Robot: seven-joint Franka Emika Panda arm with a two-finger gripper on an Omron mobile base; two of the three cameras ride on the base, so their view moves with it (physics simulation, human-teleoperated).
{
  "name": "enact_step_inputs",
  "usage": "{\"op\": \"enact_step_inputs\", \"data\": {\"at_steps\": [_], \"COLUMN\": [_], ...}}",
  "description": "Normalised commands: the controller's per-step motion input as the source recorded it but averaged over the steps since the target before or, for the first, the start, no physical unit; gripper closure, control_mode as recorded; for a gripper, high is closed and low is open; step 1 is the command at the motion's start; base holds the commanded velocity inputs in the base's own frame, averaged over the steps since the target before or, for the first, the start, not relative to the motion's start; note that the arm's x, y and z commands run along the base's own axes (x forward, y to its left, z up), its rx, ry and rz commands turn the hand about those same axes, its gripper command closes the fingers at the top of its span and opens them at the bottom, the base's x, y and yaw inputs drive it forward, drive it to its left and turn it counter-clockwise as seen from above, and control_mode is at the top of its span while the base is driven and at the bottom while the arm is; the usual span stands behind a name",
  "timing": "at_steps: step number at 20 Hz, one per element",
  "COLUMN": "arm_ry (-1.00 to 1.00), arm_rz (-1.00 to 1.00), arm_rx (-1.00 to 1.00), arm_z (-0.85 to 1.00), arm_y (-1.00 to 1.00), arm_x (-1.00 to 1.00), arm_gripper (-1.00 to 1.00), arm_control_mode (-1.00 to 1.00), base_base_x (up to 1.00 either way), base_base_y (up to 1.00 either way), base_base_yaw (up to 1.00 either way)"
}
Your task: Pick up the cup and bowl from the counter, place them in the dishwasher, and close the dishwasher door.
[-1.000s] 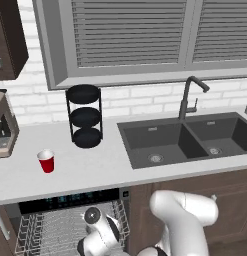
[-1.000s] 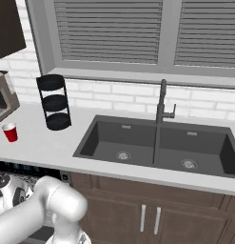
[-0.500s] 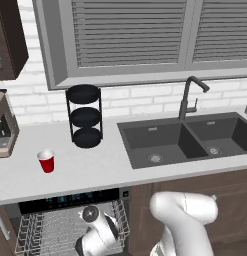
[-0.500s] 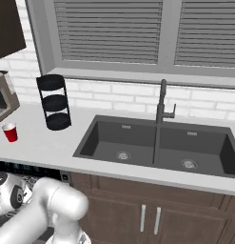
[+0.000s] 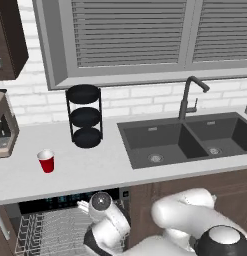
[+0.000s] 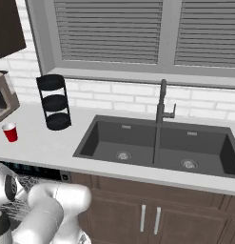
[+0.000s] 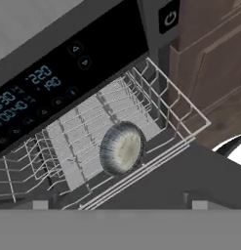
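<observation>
The red cup (image 5: 46, 161) (image 6: 10, 132) stands upright on the light counter (image 5: 100, 172) (image 6: 52, 145), left of the black tiered rack. Below the counter the dishwasher (image 5: 60, 202) (image 7: 68, 53) is open, its teal-lit control strip above the pulled-out wire rack (image 5: 47, 234) (image 7: 88, 132). The grey bowl (image 7: 122, 148) lies tipped on its side in that rack, free of any grip. My gripper (image 7: 119, 205) hovers over the rack's front, open, fingertips (image 7: 40, 204) wide apart and nothing between them. The dark door panel (image 7: 190, 171) lies lowered under the hand.
A black three-tier rack (image 5: 85, 116) (image 6: 55, 102) stands at the counter's back. The dark double sink (image 5: 187, 140) (image 6: 157, 145) with its faucet (image 5: 187, 97) lies right. A coffee machine (image 5: 4, 127) sits far left. Brown cabinets (image 7: 210, 68) flank the dishwasher on the right.
The arm's wrist has lifted slightly and shifted a little right above the dishwasher rack. The cup has stayed where it was on the counter.
</observation>
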Motion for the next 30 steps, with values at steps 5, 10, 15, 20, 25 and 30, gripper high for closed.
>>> {"op": "enact_step_inputs", "data": {"at_steps": [5,10,15,20,25,30], "arm_ry": [0.15,0.11,0.01,-0.01,0.0,0.02], "arm_rz": [0.1,0.16,0.2,0.21,0.16,0.12], "arm_rx": [0.34,0.35,0.21,0.09,0.01,-0.02], "arm_z": [1.0,1.0,1.0,1.0,0.76,0.39], "arm_y": [-0.08,-0.14,-0.09,0.0,0.01,0.2], "arm_x": [-0.08,0.03,0.24,0.5,0.9,0.89], "arm_gripper": [-1.0,-1.0,-1.0,-1.0,-1.0,-1.0], "arm_control_mode": [-1.0,-1.0,-1.0,-1.0,-1.0,-1.0], "base_base_x": [0.0,0.0,0.0,0.0,0.0,0.0], "base_base_y": [0.0,0.0,0.0,0.0,0.0,0.0], "base_base_yaw": [0.0,0.0,0.0,0.0,0.0,0.0]}}
